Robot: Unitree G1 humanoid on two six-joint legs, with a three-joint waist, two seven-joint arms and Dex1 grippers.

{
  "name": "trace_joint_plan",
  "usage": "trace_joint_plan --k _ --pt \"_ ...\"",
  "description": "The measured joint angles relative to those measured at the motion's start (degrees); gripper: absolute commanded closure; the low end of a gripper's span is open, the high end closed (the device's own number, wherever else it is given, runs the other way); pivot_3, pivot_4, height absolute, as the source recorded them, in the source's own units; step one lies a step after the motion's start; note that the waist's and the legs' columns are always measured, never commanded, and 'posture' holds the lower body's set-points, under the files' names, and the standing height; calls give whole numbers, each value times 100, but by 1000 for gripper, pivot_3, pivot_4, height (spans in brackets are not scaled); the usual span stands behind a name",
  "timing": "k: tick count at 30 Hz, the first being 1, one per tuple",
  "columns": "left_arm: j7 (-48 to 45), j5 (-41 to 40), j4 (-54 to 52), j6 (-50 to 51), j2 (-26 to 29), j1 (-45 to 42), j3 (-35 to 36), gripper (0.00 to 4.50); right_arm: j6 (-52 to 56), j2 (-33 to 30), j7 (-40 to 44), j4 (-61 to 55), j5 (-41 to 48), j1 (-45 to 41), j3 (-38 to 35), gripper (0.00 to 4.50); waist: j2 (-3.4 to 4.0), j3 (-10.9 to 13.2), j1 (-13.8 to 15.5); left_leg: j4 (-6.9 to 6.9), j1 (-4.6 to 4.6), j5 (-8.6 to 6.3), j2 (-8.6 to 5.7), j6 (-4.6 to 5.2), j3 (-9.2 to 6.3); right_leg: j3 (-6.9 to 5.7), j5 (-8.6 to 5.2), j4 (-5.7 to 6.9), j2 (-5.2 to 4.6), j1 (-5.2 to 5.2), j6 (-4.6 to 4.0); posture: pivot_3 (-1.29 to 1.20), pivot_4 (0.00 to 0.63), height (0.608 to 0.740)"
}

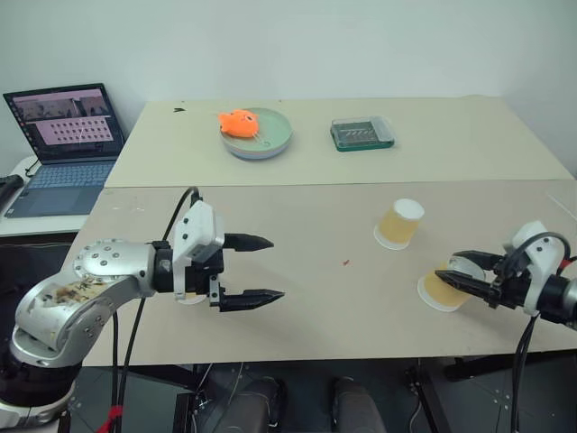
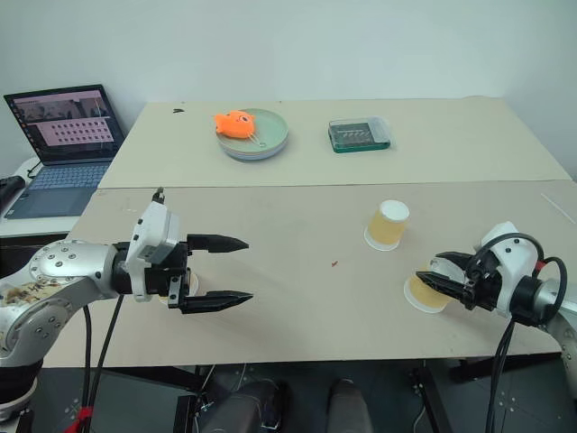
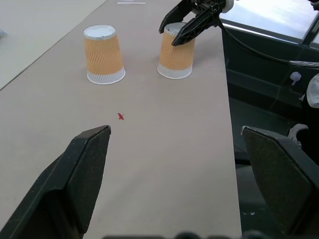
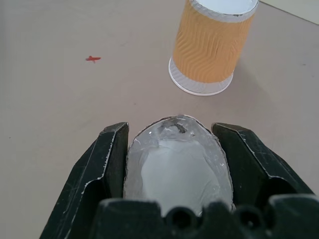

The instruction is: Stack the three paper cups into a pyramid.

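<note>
Two black fingers of the right gripper (image 4: 175,164) close on the base end of one paper cup (image 1: 442,290), squeezing its white base into an oval between the pads. This gripped cup stands inverted at the near right of the table (image 1: 315,271), wide rim down on the surface, long axis close to vertical. The second paper cup (image 1: 399,224) stands just beyond it, slightly left and apart, also inverted with rim down, white base up and axis vertical. A small red mark (image 1: 345,263) lies on the tabletop to the left of both cups.

The left gripper (image 1: 257,269) hovers over the near left of the table, jaws wide apart and holding nothing, fingers pointing right.

At the far side sit a green plate (image 1: 270,144) bearing an orange toy (image 1: 239,124) and, further right, a clear tray (image 1: 361,133). A laptop (image 1: 63,149) stands open at the far left.
</note>
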Motion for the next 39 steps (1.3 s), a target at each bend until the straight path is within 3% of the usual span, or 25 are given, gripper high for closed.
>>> trace_joint_plan --k 7,12,15,20,26,32,39 --pt "11 20 111 0 45 -1 52 0 419 -600 165 -1067 604 -1259 99 2005 3 8 -19 -1 1 -1 17 -2 -1 -8 0 -1 5 -2 -8 0 150 740" --pt "43 44 108 2 65 -30 97 0 529 -541 468 -1495 1029 -2350 1082 2005 -6 12 -11 0 -18 -1 1 -2 2 -2 5 -11 0 -15 0 0 150 740" --pt "48 47 101 4 103 -26 134 0 557 -183 511 -1390 1048 -3276 1721 2005 -16 17 -12 2 -21 -1 3 -2 1 -2 8 -9 2 -22 -4 0 150 740" --pt "86 45 94 24 158 -27 197 0 399 692 909 -271 521 -4443 3015 2005 -28 20 -31 3 -19 1 4 -4 1 -2 25 -2 8 -32 -31 0 150 740" --pt "240 -43 -47 85 166 -25 244 0 -511 1882 1714 2317 -540 -5514 4143 2005 -32 23 -54 4 -28 8 -1 -15 1 0 46 4 13 -71 -57 0 150 740" --pt "404 -191 -184 227 168 25 288 0 -1344 2567 2084 3842 -1261 -6039 4384 2005 -32 24 -96 2 -30 27 1 -49 0 4 54 6 22 -78 -61 0 150 740" --pt "518 -265 -243 276 202 44 344 0 -1982 3198 2089 4780 -1875 -6322 4498 2005 -31 24 -172 2 -26 24 11 -49 -1 11 65 16 48 -84 -78 0 150 740"
